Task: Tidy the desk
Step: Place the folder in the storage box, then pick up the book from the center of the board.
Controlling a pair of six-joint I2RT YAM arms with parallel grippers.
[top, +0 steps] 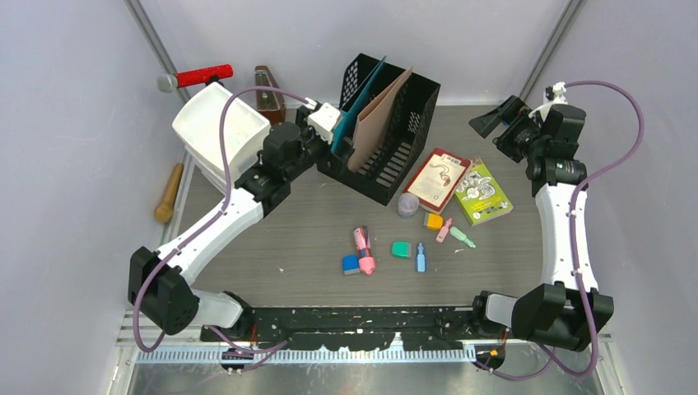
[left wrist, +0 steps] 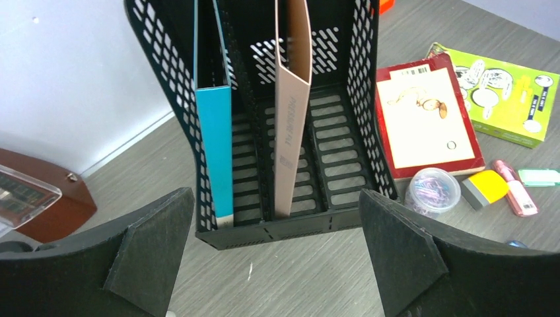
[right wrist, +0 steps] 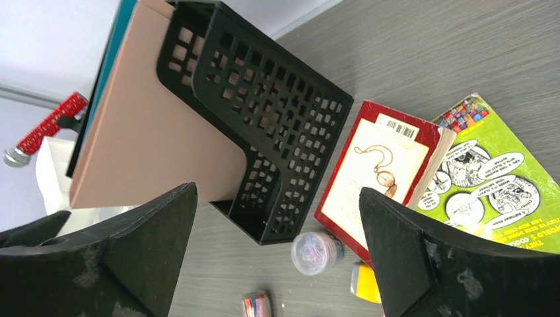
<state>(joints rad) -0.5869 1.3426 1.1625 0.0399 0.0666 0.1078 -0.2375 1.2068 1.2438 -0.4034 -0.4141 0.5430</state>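
DESK TIDY, MID-JOB: The desk (top: pixel 313 239) is filling the centre of the top view, w/ lavender walls on 3 sides and loose stationery lying across its middle. The left gripper (left wrist: pixel 274 251) is hanging just in front of the black file rack (top: pixel 387 140) at upper centre, fingers spread wide and pinching nothing. The right gripper (right wrist: pixel 277 251), upper right of the top view, is gaping just as wide, also empty. It is looking down on a red book (top: pixel 438 178) and a green book (top: pixel 483 192), which are lying flat w/ their edges meeting.

The desk itself is looking rigid and fixed, so there is prob. nothing on it to take hold of; the handling is all in the clutter. The books are likely light but lying flush, so a grip at an overhanging edge seems best. The clip tub (top: pixel 408 204), lying beside the red book, looks like smooth plastic. It is prob. slippery and best taken across its body. The yellow eraser (top: pixel 434 220) and green eraser (top: pixel 401 248), lower centre, look small and soft, an easy pinch. The pink marker (top: pixel 363 249) may be prone to rolling, so a grip across its barrel seems best.
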